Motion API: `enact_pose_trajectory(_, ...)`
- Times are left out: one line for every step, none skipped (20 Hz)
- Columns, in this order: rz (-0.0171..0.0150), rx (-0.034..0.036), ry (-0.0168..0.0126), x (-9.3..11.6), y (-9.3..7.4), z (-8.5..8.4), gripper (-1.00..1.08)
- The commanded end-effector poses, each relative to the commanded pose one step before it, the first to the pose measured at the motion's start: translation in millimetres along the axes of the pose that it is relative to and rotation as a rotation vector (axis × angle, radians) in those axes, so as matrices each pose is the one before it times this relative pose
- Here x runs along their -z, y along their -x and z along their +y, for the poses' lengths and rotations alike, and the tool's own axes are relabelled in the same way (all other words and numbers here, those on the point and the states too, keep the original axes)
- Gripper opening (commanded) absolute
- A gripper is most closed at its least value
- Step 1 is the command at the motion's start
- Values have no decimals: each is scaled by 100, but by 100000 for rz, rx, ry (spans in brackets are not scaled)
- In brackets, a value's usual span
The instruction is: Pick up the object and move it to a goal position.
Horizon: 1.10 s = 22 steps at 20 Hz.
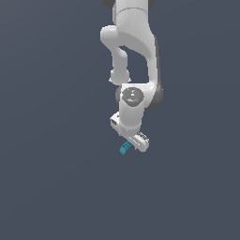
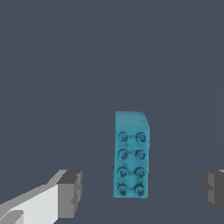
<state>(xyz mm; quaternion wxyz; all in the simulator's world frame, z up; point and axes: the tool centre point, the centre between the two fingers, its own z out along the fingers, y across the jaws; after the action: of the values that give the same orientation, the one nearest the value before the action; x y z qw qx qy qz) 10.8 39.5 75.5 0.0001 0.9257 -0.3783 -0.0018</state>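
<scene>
The object (image 2: 131,155) is a small teal-blue brick with two rows of studs and one smooth sloped end, lying flat on the dark grey surface. In the wrist view it lies between my two fingertips (image 2: 70,192), closer to the middle, with a clear gap on each side. My gripper (image 2: 142,189) is open and touches nothing. In the exterior view the object (image 1: 125,149) peeks out just below the white hand, partly covered by it, and the gripper (image 1: 133,146) hangs directly over it.
The white arm (image 1: 133,51) comes down from the top of the exterior view. Plain dark grey floor (image 1: 56,178) lies all around, with no other objects in sight.
</scene>
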Motion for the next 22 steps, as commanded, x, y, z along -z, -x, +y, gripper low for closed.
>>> enact_pose_trajectory(223, -2010, -120, -206, 19, -105, 100)
enact_pose_trajectory(44, -445, -21, -51, 10, -24, 100)
enact_pose_trajectory(31, -318, -15, -37, 7, -17, 100)
enact_pose_trajectory(19, -194, -9, -22, 3, -9, 100)
enact_pose_trajectory(7, -69, -3, -7, -1, -1, 100)
enact_pose_trajectory(-67, 445, 46, 27, 16, 15, 100)
enact_pose_trajectory(0, 0, 0, -39, 2, -1, 100)
enact_pose_trajectory(0, 0, 0, -115, 6, -3, 100)
enact_pose_trajectory(0, 0, 0, -191, 11, -4, 100)
enact_pose_trajectory(8, -68, -7, -260, -16, 23, 100)
enact_pose_trajectory(0, 0, 0, -342, 21, -6, 100)
enact_pose_trajectory(7, -68, -6, -410, -6, 22, 100)
enact_pose_trajectory(5, -48, -4, -484, 9, 13, 100)
enact_pose_trajectory(5, -48, -4, -555, 15, 13, 100)
enact_pose_trajectory(8, -68, -6, -598, 8, 21, 100)
enact_pose_trajectory(6, -48, -4, -532, 11, 12, 100)
enact_pose_trajectory(0, 0, 0, -453, 25, -11, 100)
enact_pose_trajectory(9, -68, -7, -364, -18, 13, 100)
enact_pose_trajectory(0, 0, 0, -289, 3, -20, 100)
enact_pose_trajectory(9, -47, -8, -201, -30, -5, 100)
enact_pose_trajectory(0, 0, 0, -130, -18, -28, 100)
enact_pose_trajectory(0, 0, 0, -61, -21, -27, 100)
